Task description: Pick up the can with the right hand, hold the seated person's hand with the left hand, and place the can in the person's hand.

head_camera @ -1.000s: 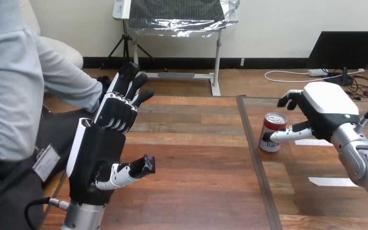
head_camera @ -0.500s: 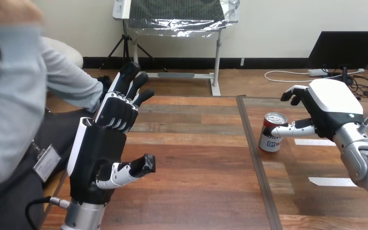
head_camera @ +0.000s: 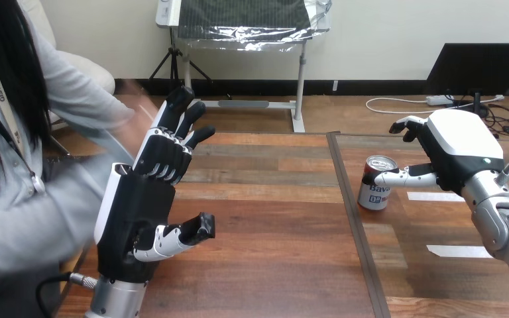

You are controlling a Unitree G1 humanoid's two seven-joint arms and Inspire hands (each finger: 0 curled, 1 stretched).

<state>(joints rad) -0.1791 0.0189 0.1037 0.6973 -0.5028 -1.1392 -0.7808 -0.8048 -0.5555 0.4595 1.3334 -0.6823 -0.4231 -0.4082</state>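
The person's hand (head_camera: 129,101) (blurred) has swung down beside the left robot hand (head_camera: 132,218).

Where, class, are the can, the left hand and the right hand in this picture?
can (head_camera: 370,192): head view, on its side, at the label.
left hand (head_camera: 132,218): head view, on its black middle part.
right hand (head_camera: 460,142): head view, on its white back shell.

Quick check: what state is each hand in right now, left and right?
Left hand: open, fingers straight, raised above the table, holding nothing.
Right hand: open, beside the upright can, not closed round it.
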